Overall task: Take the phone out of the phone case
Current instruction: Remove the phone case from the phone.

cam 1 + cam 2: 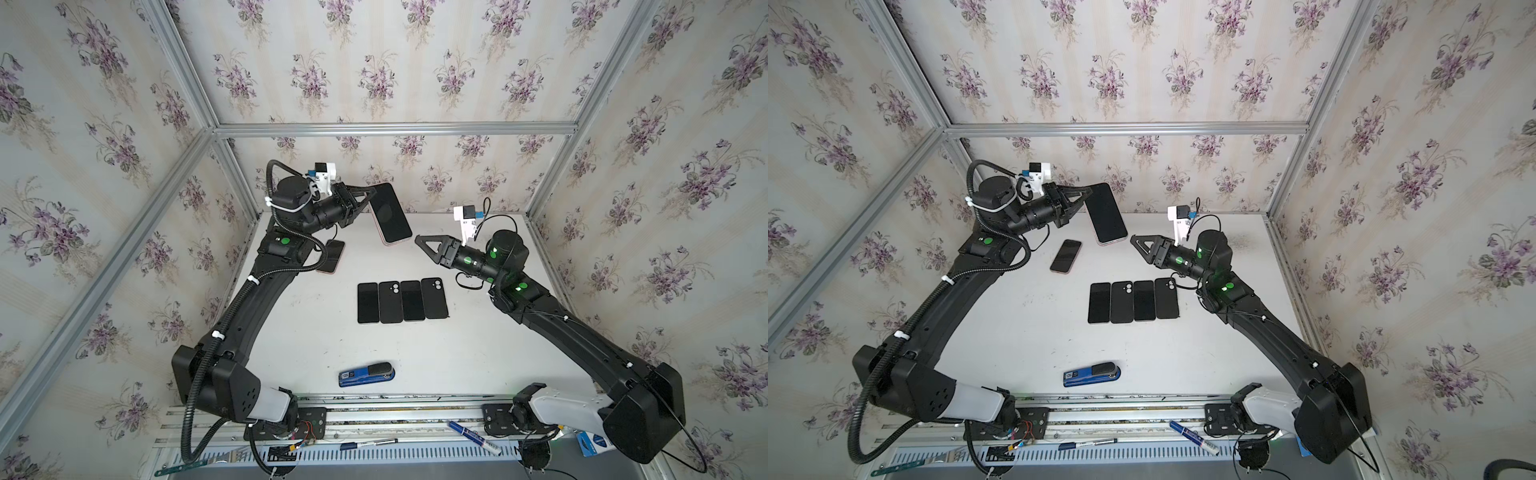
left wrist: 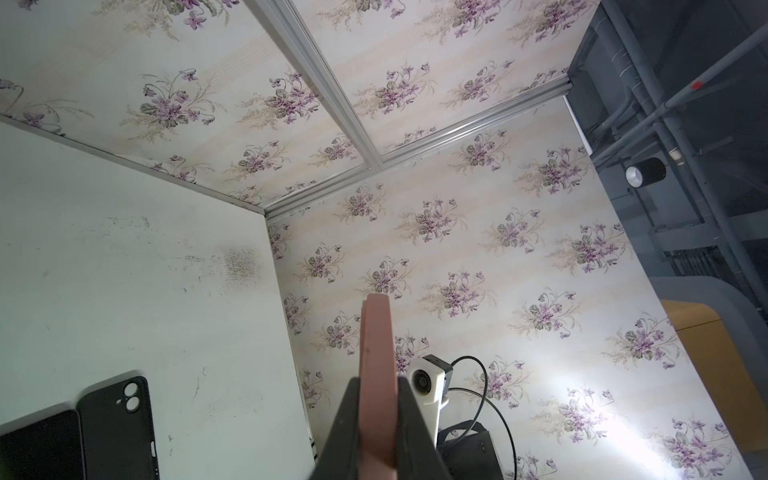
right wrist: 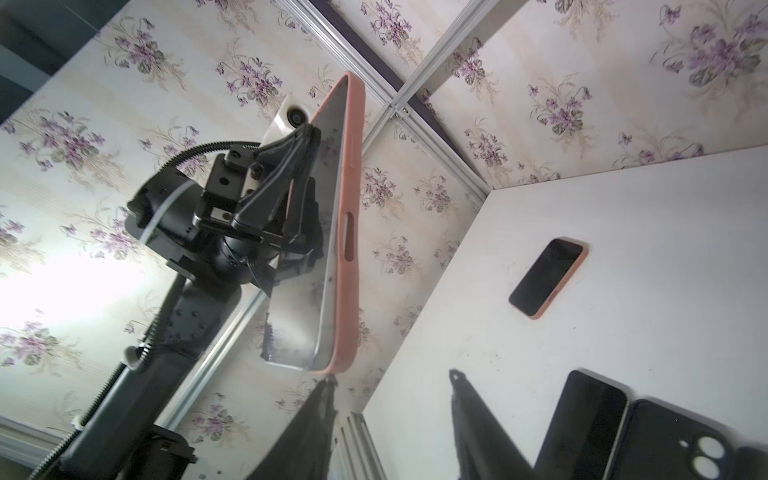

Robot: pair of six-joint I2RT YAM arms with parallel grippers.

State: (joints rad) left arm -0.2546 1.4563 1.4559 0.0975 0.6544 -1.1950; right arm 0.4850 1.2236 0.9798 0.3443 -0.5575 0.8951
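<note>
A phone with a dark screen sits in a pink phone case and is held tilted in the air over the back of the table. My left gripper is shut on it across one long side, a finger on each face. The case's pink edge runs up between the fingers. My right gripper is open just below the phone's lower corner. One fingertip touches or nearly touches the pink case there; nothing lies between its fingers.
A second phone in a pink case lies flat on the white table near the left arm. A row of black phones and cases lies mid-table. A blue stapler lies toward the front, and markers lie on the front rail.
</note>
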